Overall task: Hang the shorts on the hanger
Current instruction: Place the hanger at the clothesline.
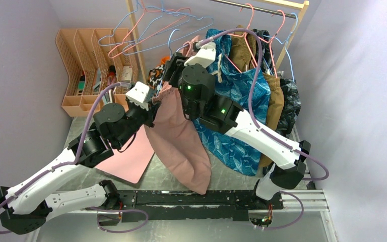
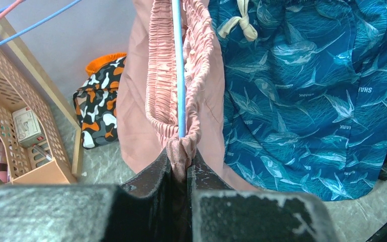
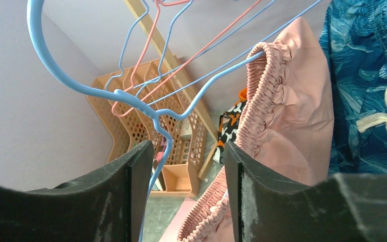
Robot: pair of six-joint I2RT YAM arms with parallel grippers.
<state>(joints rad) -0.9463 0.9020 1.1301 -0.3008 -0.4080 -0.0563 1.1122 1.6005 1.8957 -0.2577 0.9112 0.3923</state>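
Waistband of shorts (image 2: 158,75) threaded along hanger (image 2: 178,65) — we see left gripper (image 2: 181,161) clenched on its near end; right gripper (image 3: 187,148), fingers parted, straddles hanger's neck.

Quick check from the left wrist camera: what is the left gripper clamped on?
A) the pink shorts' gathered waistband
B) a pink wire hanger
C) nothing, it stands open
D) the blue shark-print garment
A: the left gripper is shut on the shorts at the bunched end of their waistband, and the light-blue hanger wire runs inside that waistband.
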